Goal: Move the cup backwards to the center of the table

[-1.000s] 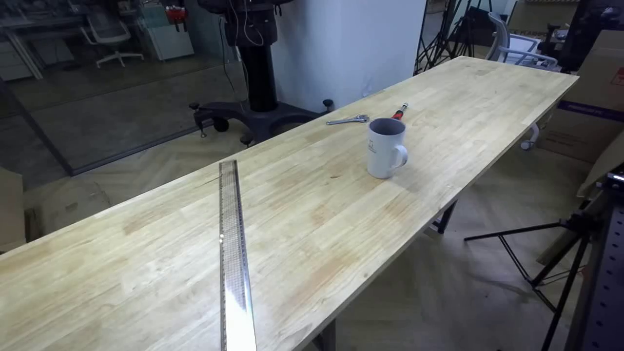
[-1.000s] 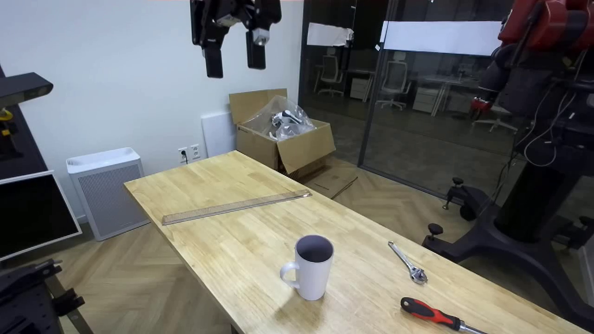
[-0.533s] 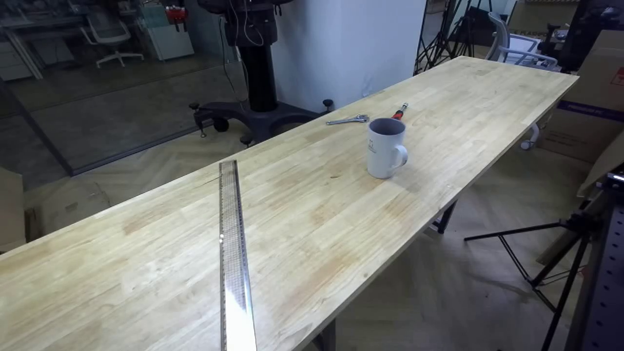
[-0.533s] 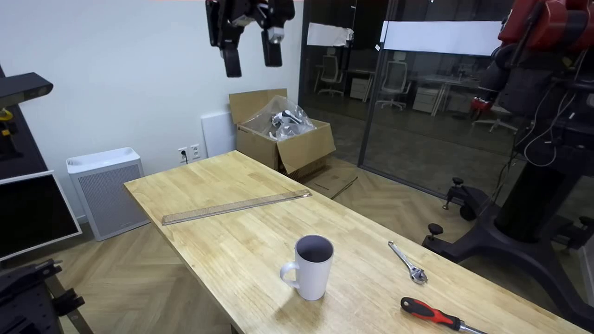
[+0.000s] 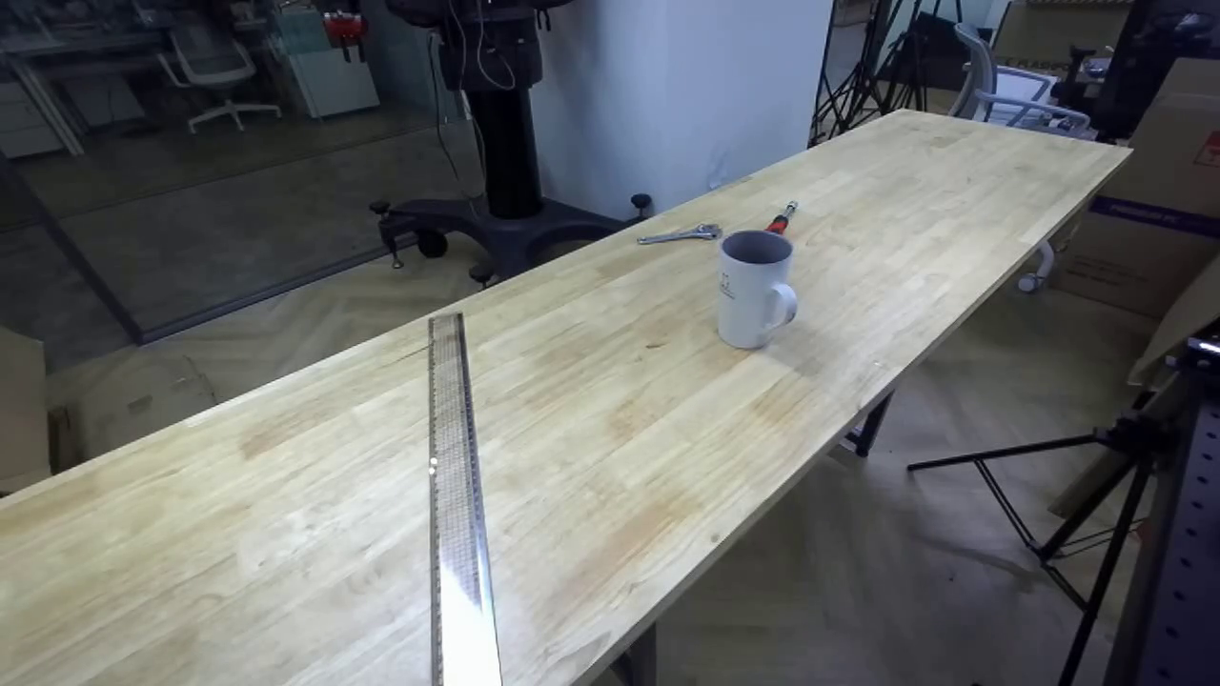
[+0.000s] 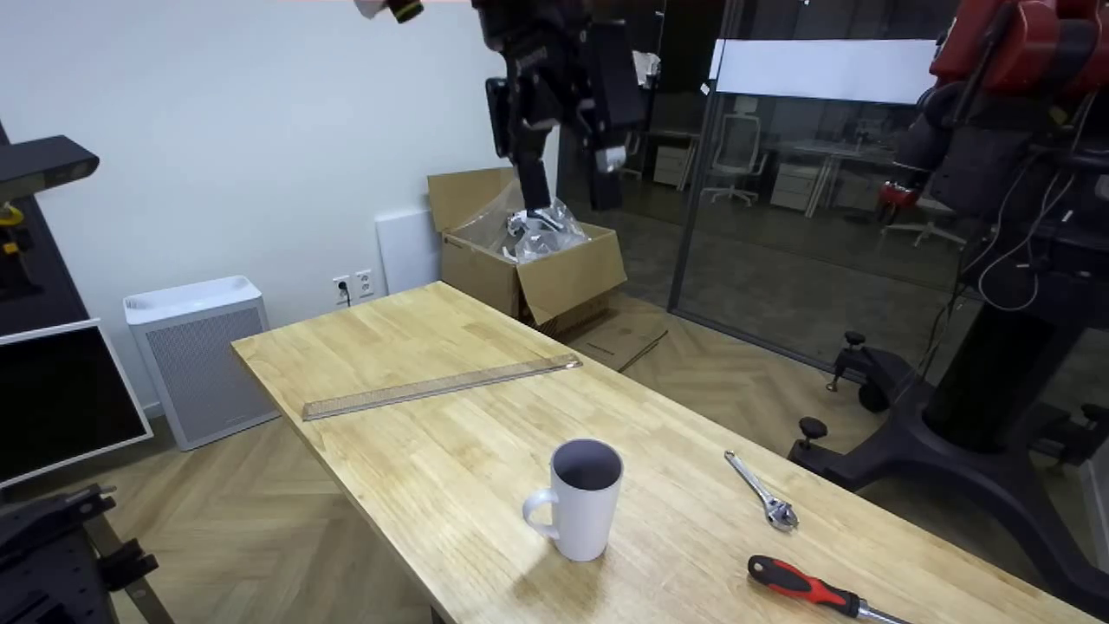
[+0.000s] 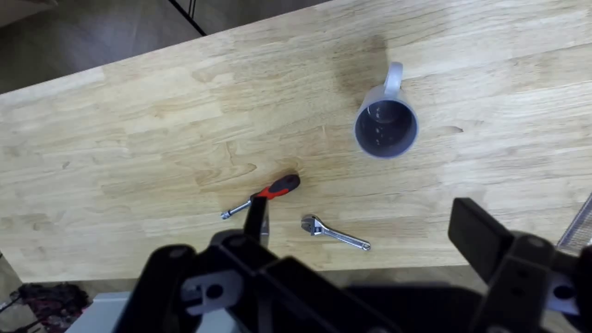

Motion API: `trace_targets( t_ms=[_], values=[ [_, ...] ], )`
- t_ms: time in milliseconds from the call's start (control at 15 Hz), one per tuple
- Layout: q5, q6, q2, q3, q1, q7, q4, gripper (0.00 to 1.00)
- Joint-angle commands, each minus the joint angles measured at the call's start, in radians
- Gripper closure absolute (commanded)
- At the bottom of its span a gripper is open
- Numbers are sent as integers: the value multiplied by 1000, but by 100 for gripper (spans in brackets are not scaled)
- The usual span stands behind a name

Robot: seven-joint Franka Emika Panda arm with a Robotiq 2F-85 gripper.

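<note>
The white cup [image 5: 748,303] stands upright on the wooden table [image 5: 572,457], its grey inside showing. In an exterior view the cup [image 6: 585,520] has its handle toward the table's long edge. In the wrist view the cup [image 7: 377,97] lies above and beyond the fingertips, untouched, with its handle pointing up the picture. My gripper [image 6: 572,195] hangs in the air well above the table [image 6: 433,433] in an exterior view. Its fingers are wide apart with nothing between them; the wrist view also shows the open gripper [image 7: 360,203].
A clear ruler [image 5: 457,467] lies across the table. An adjustable wrench [image 6: 762,491] and a red-black screwdriver [image 6: 806,588] lie near the cup. In the wrist view the wrench [image 7: 337,233] and screwdriver [image 7: 273,188] appear near the fingers. An open cardboard box [image 6: 485,273] stands beyond the table.
In an exterior view my gripper has moved to the right and down, coming further into view. The gripper stays open. The cup, ruler and tools have not moved.
</note>
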State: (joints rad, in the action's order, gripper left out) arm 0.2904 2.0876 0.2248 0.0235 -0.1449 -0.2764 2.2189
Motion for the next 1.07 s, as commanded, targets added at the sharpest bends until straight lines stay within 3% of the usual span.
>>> trace_targets(
  t_ms=[0,200,667,800,1000],
  values=[
    [-83,38,-70,39,6,13,-11,0],
    [-218,68,-124,64,14,90,-9,0],
    [-191,61,-128,61,11,81,0,0],
    [-171,-8,-154,62,20,224,-30,0],
    [-180,-21,-194,70,21,404,-44,0]
  ],
)
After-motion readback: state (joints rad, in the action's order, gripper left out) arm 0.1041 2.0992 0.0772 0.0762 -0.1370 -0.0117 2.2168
